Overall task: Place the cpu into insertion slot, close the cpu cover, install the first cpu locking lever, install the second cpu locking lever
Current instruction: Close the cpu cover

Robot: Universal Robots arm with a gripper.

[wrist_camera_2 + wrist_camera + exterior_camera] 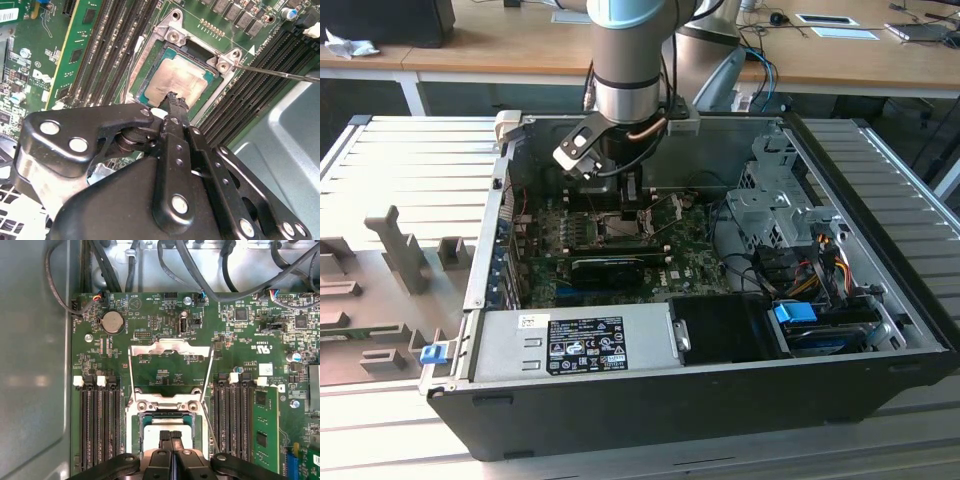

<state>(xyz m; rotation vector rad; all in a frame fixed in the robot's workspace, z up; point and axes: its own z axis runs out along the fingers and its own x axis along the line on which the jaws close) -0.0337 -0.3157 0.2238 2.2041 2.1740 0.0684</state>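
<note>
The cpu [177, 80], a small square chip with a pale silver top, lies flat in the insertion slot [136, 432] on the green motherboard. My gripper [175, 100] hangs right over its near edge with its black fingers pressed together and nothing between them; I cannot tell whether the tips touch the chip. In the first wrist view the fingertips [164, 436] meet over the cpu [152, 432]. The cpu cover [170, 347], a thin silvery frame, is swung open, away from the socket. A thin wire locking lever [280, 73] sticks out free to one side. In the exterior view the gripper [630, 205] reaches down into the case.
Black memory slots [100, 425] flank the socket on both sides. Cables [210, 270] run along the case wall. The open computer case [880, 290] holds a power supply [580, 345], a drive cage [780, 210] and a long black card [610, 265].
</note>
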